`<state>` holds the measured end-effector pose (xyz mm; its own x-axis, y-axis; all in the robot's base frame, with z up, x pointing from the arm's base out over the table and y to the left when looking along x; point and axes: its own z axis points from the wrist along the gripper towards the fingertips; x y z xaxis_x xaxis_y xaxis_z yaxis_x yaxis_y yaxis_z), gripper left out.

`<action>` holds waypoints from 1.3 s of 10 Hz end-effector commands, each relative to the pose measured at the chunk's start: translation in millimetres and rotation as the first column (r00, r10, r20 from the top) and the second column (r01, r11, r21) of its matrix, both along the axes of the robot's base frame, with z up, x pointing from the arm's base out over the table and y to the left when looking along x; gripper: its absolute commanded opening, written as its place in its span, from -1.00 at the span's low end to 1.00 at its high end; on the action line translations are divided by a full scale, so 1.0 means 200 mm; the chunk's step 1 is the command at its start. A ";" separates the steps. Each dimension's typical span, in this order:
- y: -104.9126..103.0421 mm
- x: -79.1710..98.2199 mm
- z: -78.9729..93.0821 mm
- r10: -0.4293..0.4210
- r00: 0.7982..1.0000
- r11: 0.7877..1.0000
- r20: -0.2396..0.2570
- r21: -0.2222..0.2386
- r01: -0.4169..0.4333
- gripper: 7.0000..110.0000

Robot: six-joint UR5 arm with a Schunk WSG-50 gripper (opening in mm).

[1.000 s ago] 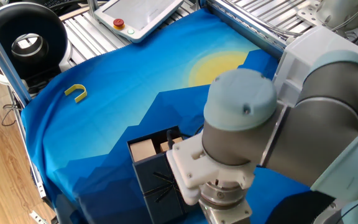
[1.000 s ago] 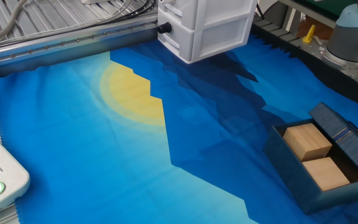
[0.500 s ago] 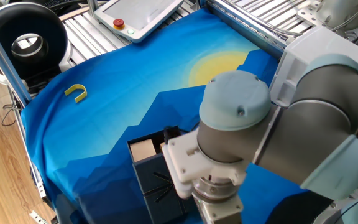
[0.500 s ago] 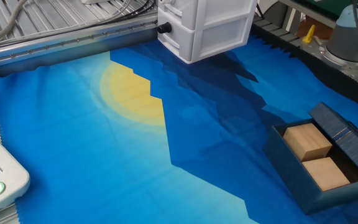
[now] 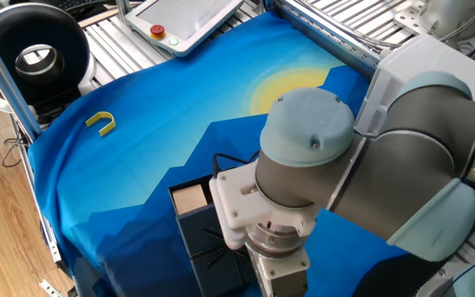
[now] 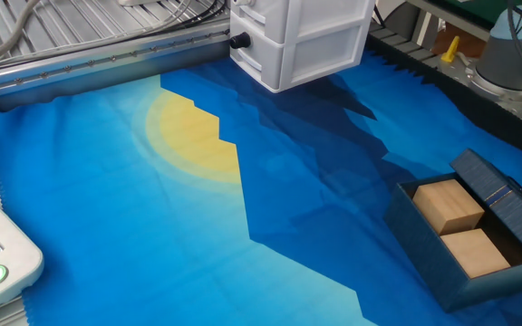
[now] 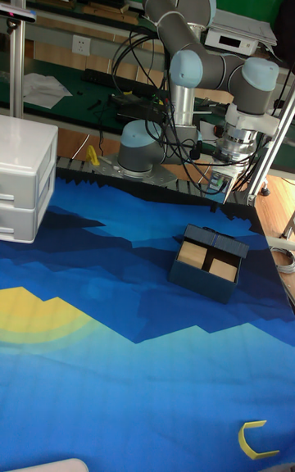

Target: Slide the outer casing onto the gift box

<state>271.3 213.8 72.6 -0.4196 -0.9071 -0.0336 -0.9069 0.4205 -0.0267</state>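
Observation:
The gift box [image 6: 461, 237] is a dark square tray on the blue cloth, holding two tan blocks. The outer casing [image 6: 504, 203] covers only its far end. From the first fixed view, the casing [image 5: 214, 241] shows thin crossed lines and a bow on top, with one tan block of the gift box [image 5: 190, 197] poking out beyond it. The tall view has the gift box [image 7: 206, 263] right of centre and the casing [image 7: 215, 240] on its far side. My arm's wrist [image 5: 275, 247] hangs over the casing. The gripper's fingers are cut off or lost among cables.
A white plastic drawer bin [image 6: 302, 36] stands at the cloth's edge, also seen as the bin [image 7: 24, 181] at left. A yellow U-shaped piece [image 5: 101, 123] lies near one corner. A white pendant with a red button [image 5: 180, 23] and a black round device [image 5: 35, 54] sit off the cloth.
The arm's wrist has shifted slightly left over the casing, hiding more of the tray. The box and casing have not moved.

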 end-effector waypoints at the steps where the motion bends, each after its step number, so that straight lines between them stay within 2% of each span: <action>1: 0.03 -0.04 0.01 -0.046 0.998 0.999 -0.041 0.026 0.047 -1.00; 2: 0.11 -0.11 0.02 -0.011 0.995 0.996 -0.099 0.089 0.020 -1.00; 3: 0.16 -0.16 0.03 0.040 0.991 0.991 -0.131 0.133 -0.022 -1.00; 4: 0.18 -0.17 0.04 0.081 0.987 0.987 -0.137 0.150 -0.060 -1.00; 5: 0.18 -0.16 0.04 0.080 0.988 0.987 -0.130 0.151 -0.060 -1.00; 6: 0.19 -0.05 0.03 0.006 0.999 0.989 -0.054 0.149 0.002 -1.00; 7: 0.17 -0.01 0.03 -0.028 0.999 0.990 -0.027 0.139 0.032 -1.00; 8: 0.14 0.00 0.02 -0.023 1.000 0.993 -0.016 0.115 0.024 -1.00; 9: 0.17 -0.03 0.03 0.009 1.000 0.991 -0.030 0.132 -0.005 -1.00; 10: 0.17 -0.02 0.03 -0.010 1.000 0.991 -0.027 0.136 0.013 -1.00; 11: 0.21 -0.02 0.00 -0.041 0.999 0.988 -0.024 0.146 0.044 -1.00; 12: 0.29 -0.05 -0.10 -0.031 0.999 0.987 -0.025 0.156 0.035 -1.00; 13: 0.31 -0.05 -0.17 0.001 1.000 0.988 -0.008 0.152 0.000 -1.00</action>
<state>264.1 257.8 59.8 -0.4286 -0.8922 -0.1427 -0.9033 0.4262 0.0482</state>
